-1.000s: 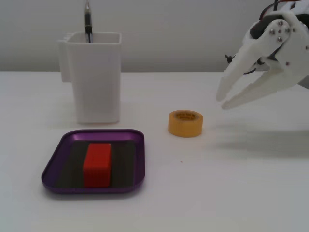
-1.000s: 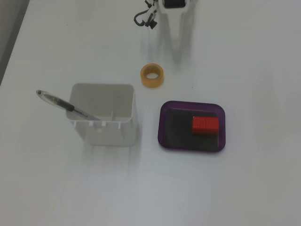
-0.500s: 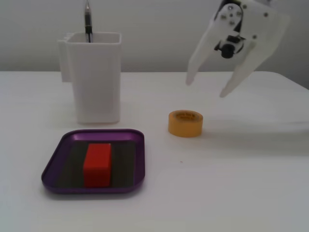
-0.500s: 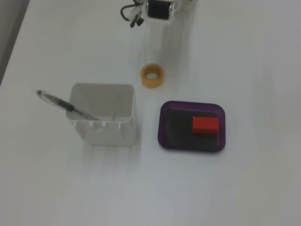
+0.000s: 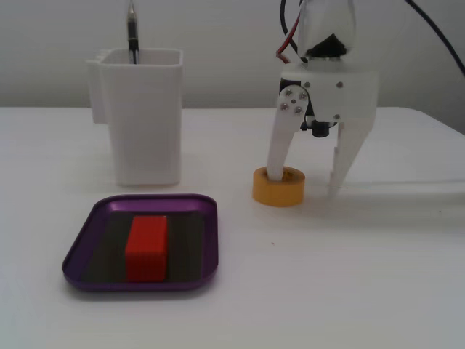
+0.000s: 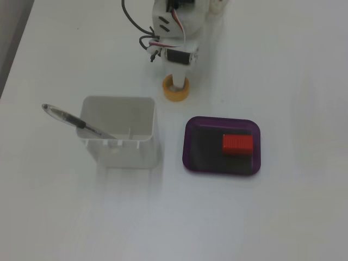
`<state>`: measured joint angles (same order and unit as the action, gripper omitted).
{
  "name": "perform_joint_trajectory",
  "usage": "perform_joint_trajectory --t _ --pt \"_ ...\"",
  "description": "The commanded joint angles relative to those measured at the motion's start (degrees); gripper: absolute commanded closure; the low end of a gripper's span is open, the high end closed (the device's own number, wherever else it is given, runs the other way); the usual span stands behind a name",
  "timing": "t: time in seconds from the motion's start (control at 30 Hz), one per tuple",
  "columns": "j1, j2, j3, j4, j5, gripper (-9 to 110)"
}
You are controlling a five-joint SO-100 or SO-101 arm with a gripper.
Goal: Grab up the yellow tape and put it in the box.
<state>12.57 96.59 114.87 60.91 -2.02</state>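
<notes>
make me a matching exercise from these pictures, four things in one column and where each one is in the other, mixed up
1. yellow tape
2. red block
3. pen
4. purple tray

A. standing in the white container
B. lying inside the tray
C. on the table in front of the white container
D. one gripper finger in its hollow centre

Pairs: 1-D, 2-B, 3-A, 4-C

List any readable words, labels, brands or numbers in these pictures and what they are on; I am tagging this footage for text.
No readable text in either fixed view.
Yellow tape: no print visible.
Red block in the box: plain faces.
White container: no label.
Pen: any marking is too small and blurred to read.
Gripper: white housing, only screws and wires, no lettering.
</notes>
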Motion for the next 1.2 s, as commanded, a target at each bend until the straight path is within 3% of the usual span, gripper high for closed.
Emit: perform_joint_trajectory --t 0.0,0.13,0.43,0.73,1.17 --pt "1.93 0.09 -0.97 -2.55 -0.35 84" --pt "2.99 0.70 -0.26 -2.99 0.35 103" --pt "1.58 11.60 -1.14 2.29 0.62 102" --pt "-16.88 32.87 -1.05 1.85 0.44 102" --pt "-19.16 7.12 -6.68 -17.40 0.35 102"
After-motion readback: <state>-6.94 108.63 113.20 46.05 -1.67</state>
